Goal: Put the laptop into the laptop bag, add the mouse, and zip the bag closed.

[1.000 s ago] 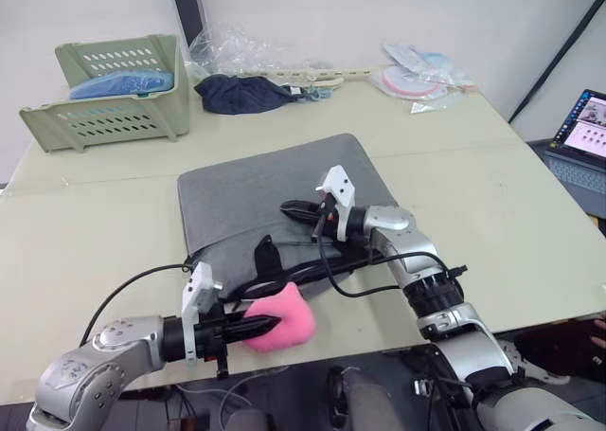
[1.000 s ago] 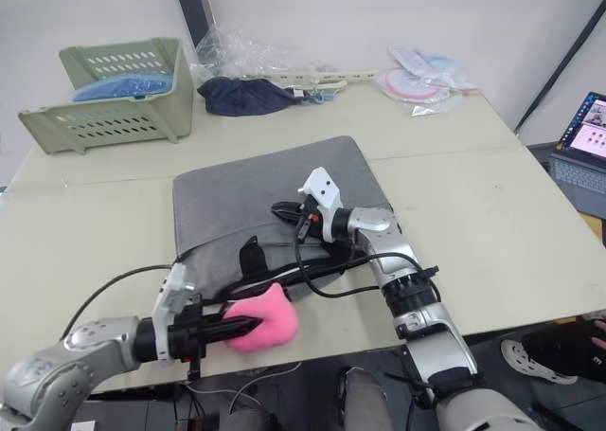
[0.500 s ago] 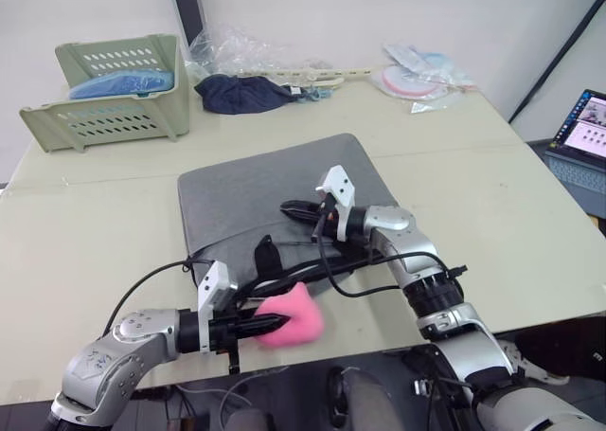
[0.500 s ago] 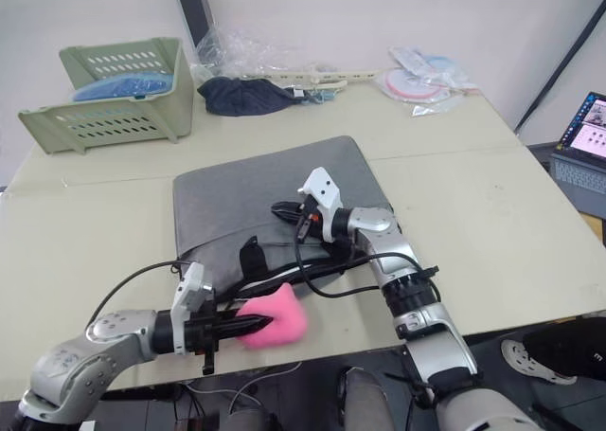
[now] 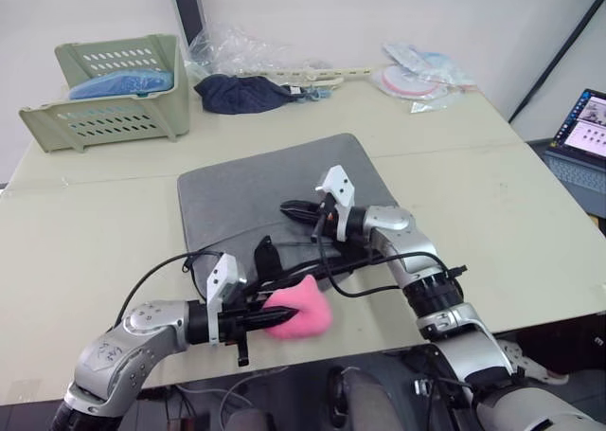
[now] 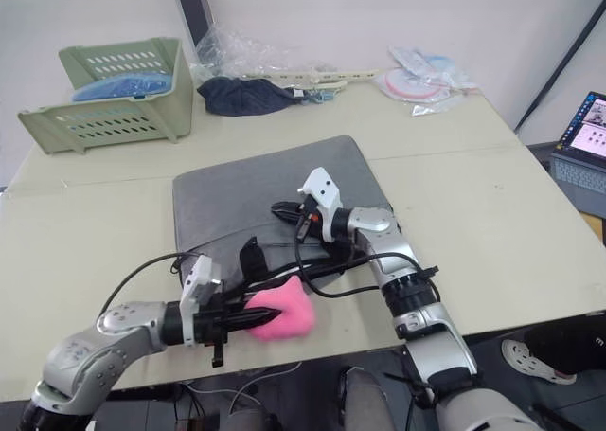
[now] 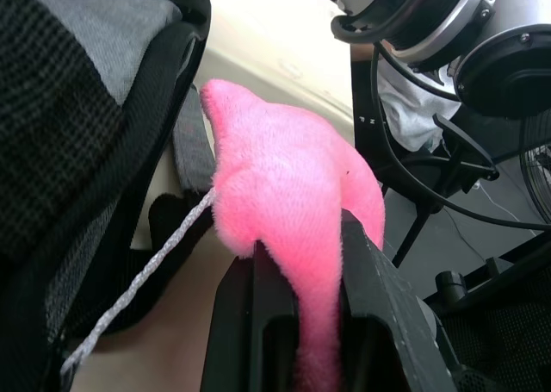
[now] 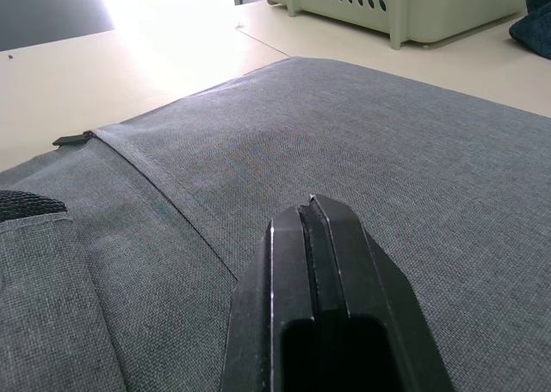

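Note:
The grey laptop bag (image 5: 246, 189) lies flat in the middle of the table, its black strap handles (image 5: 266, 257) at the near edge. My left gripper (image 5: 267, 317) hovers at that near edge, shut on a fuzzy pink lump (image 5: 301, 310); in the left wrist view the pink lump (image 7: 293, 177) is pinched between the fingers (image 7: 379, 323). Over the bag's right half my right gripper (image 5: 290, 206) is shut with nothing in it, and its wrist view looks across the grey fabric (image 8: 344, 151). The laptop and the mouse are out of view.
A green slotted basket (image 5: 104, 95) sits at the back left. A dark navy cloth bundle (image 5: 241, 93), clear plastic wrap (image 5: 237, 47) and pink-and-white packets (image 5: 417, 80) lie along the back. An open notebook computer (image 5: 582, 133) stands beyond the table's right edge.
My left gripper has carried the pink lump to the right and closer to the bag's handles. The right arm has not moved.

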`<state>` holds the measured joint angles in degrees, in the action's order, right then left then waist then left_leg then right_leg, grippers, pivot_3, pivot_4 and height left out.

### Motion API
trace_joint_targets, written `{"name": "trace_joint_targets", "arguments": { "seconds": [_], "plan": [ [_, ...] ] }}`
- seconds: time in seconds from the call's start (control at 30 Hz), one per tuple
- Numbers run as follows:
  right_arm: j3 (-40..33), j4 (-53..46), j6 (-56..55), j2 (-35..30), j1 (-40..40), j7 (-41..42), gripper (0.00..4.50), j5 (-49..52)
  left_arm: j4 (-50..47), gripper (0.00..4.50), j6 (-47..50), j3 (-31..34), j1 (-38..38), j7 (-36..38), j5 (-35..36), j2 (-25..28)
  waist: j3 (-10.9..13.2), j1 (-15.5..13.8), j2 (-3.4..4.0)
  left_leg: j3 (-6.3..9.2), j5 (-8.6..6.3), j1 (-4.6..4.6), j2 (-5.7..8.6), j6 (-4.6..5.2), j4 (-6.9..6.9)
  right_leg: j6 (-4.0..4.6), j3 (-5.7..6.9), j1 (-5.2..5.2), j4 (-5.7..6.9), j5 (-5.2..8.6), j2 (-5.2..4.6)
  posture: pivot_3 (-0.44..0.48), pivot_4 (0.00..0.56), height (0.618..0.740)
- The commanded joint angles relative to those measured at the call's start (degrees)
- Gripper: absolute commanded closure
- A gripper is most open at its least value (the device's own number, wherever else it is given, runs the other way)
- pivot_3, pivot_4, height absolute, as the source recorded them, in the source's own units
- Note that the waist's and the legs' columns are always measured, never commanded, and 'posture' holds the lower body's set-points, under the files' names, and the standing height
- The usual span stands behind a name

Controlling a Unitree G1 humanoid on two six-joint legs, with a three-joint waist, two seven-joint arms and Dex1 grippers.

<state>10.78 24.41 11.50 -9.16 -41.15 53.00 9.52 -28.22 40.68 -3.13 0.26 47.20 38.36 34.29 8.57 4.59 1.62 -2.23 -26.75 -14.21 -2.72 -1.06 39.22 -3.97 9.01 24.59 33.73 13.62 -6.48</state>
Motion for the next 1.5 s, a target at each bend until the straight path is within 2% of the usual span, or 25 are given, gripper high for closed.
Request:
{"name": "trace_joint_targets", "arguments": {
  "seconds": [0.03, 0.33, 0.83, 0.87, 0.93, 0.97, 1.1, 1.23, 1.5],
  "plan": [
    [4.35, 6.55, 3.71, 0.51, 4.31, -0.27, 4.50, -3.44, -1.32, 4.48, 0.40, -1.77, -3.08, 0.62, 1.59, -1.37, 0.00, -0.07, 0.00, 0.00, 0.00, 0.01, 0.00, 0.00, -0.01, 0.00, 0.00, 0.00, 0.00, 0.00, 0.01, 0.000, 0.150, 0.740],
    [4.35, 5.94, 4.02, 0.40, 4.48, -0.32, 4.50, -3.40, -0.64, 4.48, 4.41, -2.64, -9.71, -1.46, 3.78, -5.70, -0.06, -0.04, -0.08, -0.01, 0.00, 0.00, 0.02, 0.00, -0.01, 0.00, 0.01, -0.01, 0.00, 0.00, 0.04, 0.000, 0.150, 0.740],
    [4.35, 5.65, 4.27, 0.67, 4.64, -0.61, 4.50, -3.31, -2.21, 4.48, 8.95, -1.93, -12.30, -1.68, 6.57, -7.73, 0.00, -0.19, 0.03, 0.00, 0.00, -0.01, 0.05, 0.00, -0.01, -0.01, 0.01, -0.01, -0.02, 0.00, 0.05, 0.000, 0.150, 0.740],
    [4.35, 5.69, 4.27, 0.71, 4.63, -0.61, 4.50, -3.32, -2.21, 4.07, 9.06, -1.87, -12.26, -1.65, 6.63, -7.67, 0.00, -0.19, 0.03, 0.00, 0.00, -0.01, 0.05, 0.00, -0.01, -0.01, 0.01, -0.01, -0.02, 0.00, 0.06, 0.000, 0.150, 0.740],
    [4.33, 5.77, 4.22, 0.73, 4.65, -0.64, 4.50, -3.31, -2.35, 3.59, 9.63, -1.35, -12.04, -1.56, 7.38, -7.46, 0.00, -0.19, 0.03, -0.01, 0.00, -0.01, 0.05, 0.00, -0.01, -0.01, 0.01, -0.01, -0.02, 0.00, 0.06, 0.000, 0.150, 0.740],
    [4.33, 5.78, 4.16, 0.73, 4.68, -0.64, 4.50, -3.33, -2.44, 2.88, 10.10, -0.96, -11.88, -1.54, 7.99, -7.35, 0.00, -0.19, 0.03, -0.01, 0.00, -0.01, 0.05, 0.00, -0.01, -0.01, 0.01, -0.01, -0.03, 0.00, 0.06, 0.000, 0.150, 0.740],
    [4.29, 5.76, 4.10, 0.65, 4.78, -0.59, 4.50, -3.34, -3.00, 1.64, 11.10, 0.17, -11.30, -1.58, 9.53, -6.83, 0.00, -0.19, 0.03, 0.00, 0.00, -0.01, 0.04, 0.00, -0.01, -0.01, 0.01, -0.01, -0.02, 0.00, 0.04, 0.000, 0.150, 0.740],
    [4.23, 5.67, 4.05, 0.50, 4.89, -0.52, 4.50, -3.35, -4.76, 0.08, 11.42, 0.90, -10.25, -3.70, 8.51, -5.14, 0.00, -0.07, 0.04, 0.00, 0.01, 0.00, 0.02, -0.01, -0.01, -0.01, 0.01, -0.01, -0.05, 0.00, 0.04, 0.000, 0.150, 0.740],
    [4.21, 6.14, 3.88, 0.51, 4.72, -0.36, 4.50, -3.37, -11.18, 0.08, 16.60, 10.12, -2.04, -5.75, 16.16, 2.89, 0.04, 0.12, 0.10, 0.06, 0.03, 0.00, -0.03, -0.08, -0.09, 0.02, 0.01, 0.00, -0.10, 0.01, 0.05, 0.000, 0.150, 0.740]
  ]
}}
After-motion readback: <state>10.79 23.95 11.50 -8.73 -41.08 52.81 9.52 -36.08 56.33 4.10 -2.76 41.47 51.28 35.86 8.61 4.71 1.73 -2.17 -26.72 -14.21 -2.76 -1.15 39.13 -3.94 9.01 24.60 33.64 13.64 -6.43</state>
